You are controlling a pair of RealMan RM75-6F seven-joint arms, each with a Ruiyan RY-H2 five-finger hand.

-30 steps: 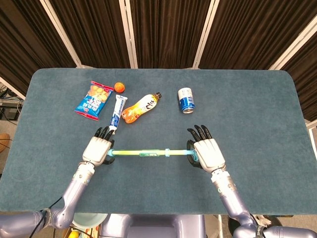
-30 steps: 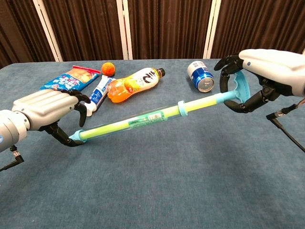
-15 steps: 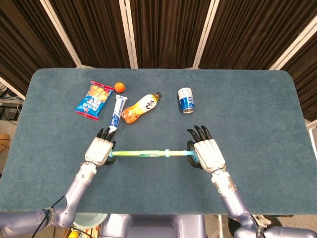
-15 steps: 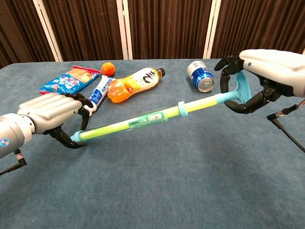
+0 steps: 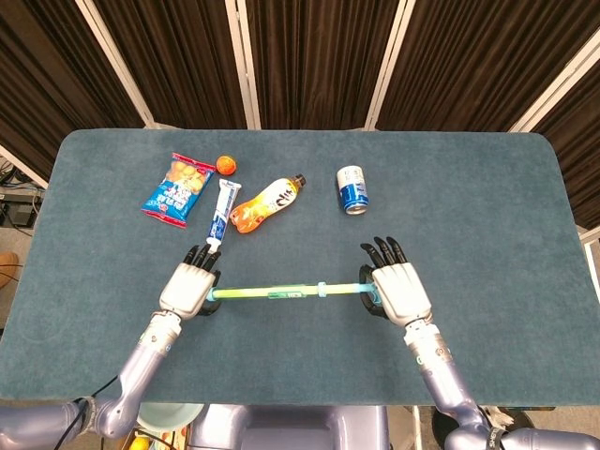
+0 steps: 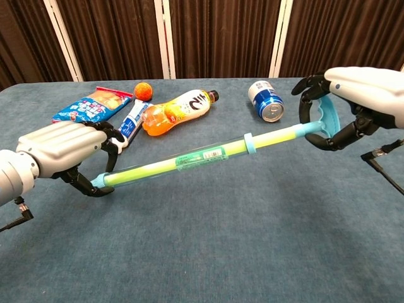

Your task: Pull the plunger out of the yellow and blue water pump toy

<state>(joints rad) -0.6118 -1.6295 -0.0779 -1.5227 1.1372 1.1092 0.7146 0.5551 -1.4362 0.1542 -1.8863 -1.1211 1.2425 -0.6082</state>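
Yellow foam shows through the clear barrel of the pump toy (image 6: pixel 189 160), which is held up off the table (image 5: pixel 487 216) between the two hands, slanting in the chest view from low on the left to higher on the right. The left hand (image 6: pixel 66 151) is curled round the barrel's blue nozzle end, fingers wrapped under it; the right hand (image 6: pixel 353 101) has its fingers hooked through the blue loop handle (image 6: pixel 325 117) of the plunger (image 6: pixel 274 136). A stretch of yellow rod is already bare between the handle and the blue collar (image 6: pixel 249 143), so the plunger looks partly drawn, with most of it inside the barrel. I judge the toy light and stiff, thin plastic over foam, with a smooth barrel that could slide in a loose grip; the loop gives the right hand a sure hold, and the weaker point is the left, which grips only the narrow tip. The pull should run straight along the rod, since a sideways tug might bend it or jam the seal. Beyond the toy lie a snack bag (image 6: pixel 88 104), an orange ball (image 6: pixel 144 90), a tube (image 6: pixel 131 120), an orange bottle (image 6: pixel 177 110) and a can (image 6: pixel 266 100), all well apart from the hands except the tube, whose end is close to the left fingertips.
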